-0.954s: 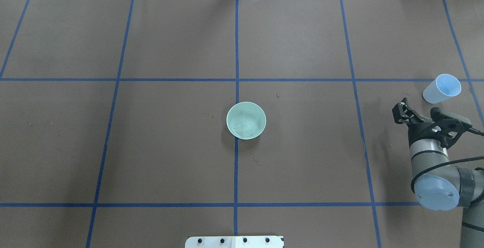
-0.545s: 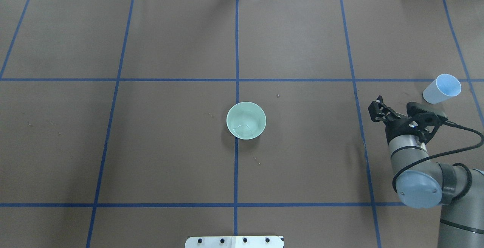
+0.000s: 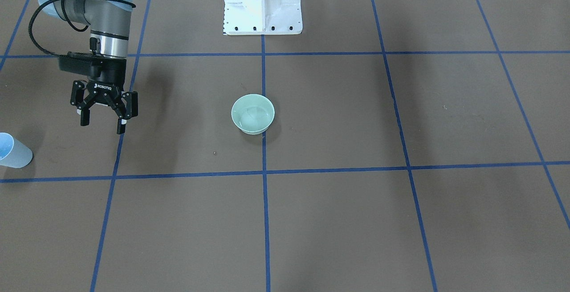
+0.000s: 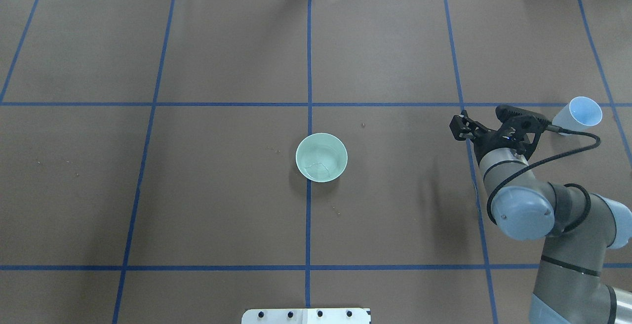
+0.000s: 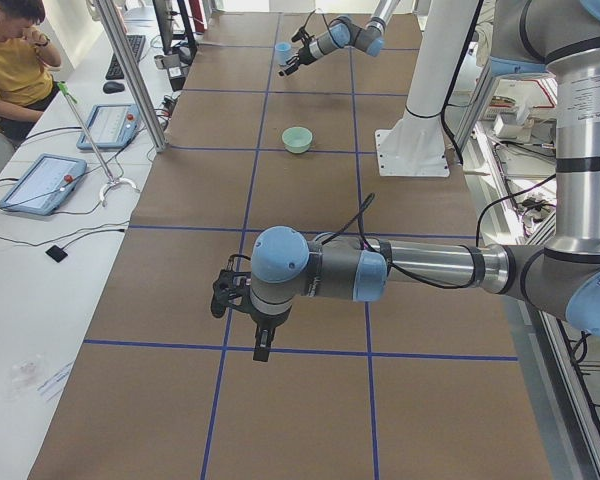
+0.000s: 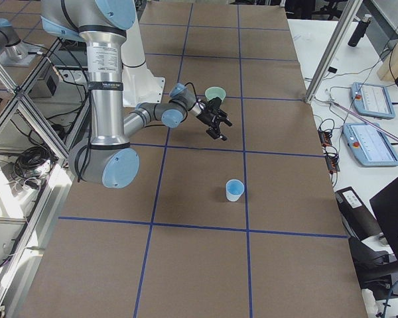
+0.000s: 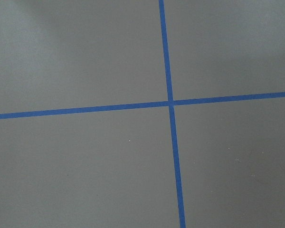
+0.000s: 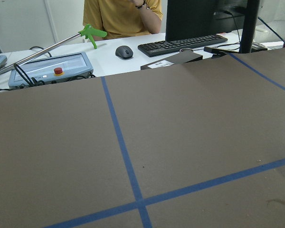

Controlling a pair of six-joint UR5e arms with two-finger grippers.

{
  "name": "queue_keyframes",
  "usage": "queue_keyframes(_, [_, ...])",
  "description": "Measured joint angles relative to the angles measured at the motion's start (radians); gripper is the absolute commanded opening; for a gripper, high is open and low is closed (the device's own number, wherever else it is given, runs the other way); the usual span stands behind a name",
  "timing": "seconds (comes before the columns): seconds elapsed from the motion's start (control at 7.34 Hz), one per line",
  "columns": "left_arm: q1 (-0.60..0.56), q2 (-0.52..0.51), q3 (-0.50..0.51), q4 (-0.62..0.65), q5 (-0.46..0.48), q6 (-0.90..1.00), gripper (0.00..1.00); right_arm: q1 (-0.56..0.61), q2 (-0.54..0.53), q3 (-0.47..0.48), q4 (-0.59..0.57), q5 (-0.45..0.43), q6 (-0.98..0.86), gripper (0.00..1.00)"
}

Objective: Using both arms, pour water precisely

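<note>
A pale green bowl stands at the table's middle, also in the front view. Water shows in it as a faint glinting ripple. A light blue cup stands upright at the far right, also in the front view. My right gripper is open and empty, hanging above the table between cup and bowl; it shows in the overhead view too. My left gripper shows only in the exterior left view, far from the bowl; it is open.
The white pedestal stands on the robot's side of the bowl. Blue tape lines grid the brown table cover. An operator, tablets and a keyboard are beyond the far table edge.
My right arm has swung left and away from the robot, from beside the blue cup toward the bowl. Its gripper stays open. Cup and bowl have not moved.
</note>
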Motion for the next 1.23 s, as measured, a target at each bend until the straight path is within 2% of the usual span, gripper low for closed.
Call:
queue_keyframes(0.54, [0.029,-0.039,-0.073,-0.024,-0.016,-0.083,1.0,0.387,0.029,-0.007,0.002,0.462,-0.469,1.0])
queue_keyframes(0.95, [0.169,-0.062,-0.08,-0.248,-0.065,-0.371,1.0,0.63,0.029,-0.062,0.003,0.803,-0.787,1.0])
queue_keyframes(1.23, [0.278,-0.106,-0.08,-0.383,-0.071,-0.543,1.0,0.795,0.026,-0.133,0.001,1.02,-1.022,1.0])
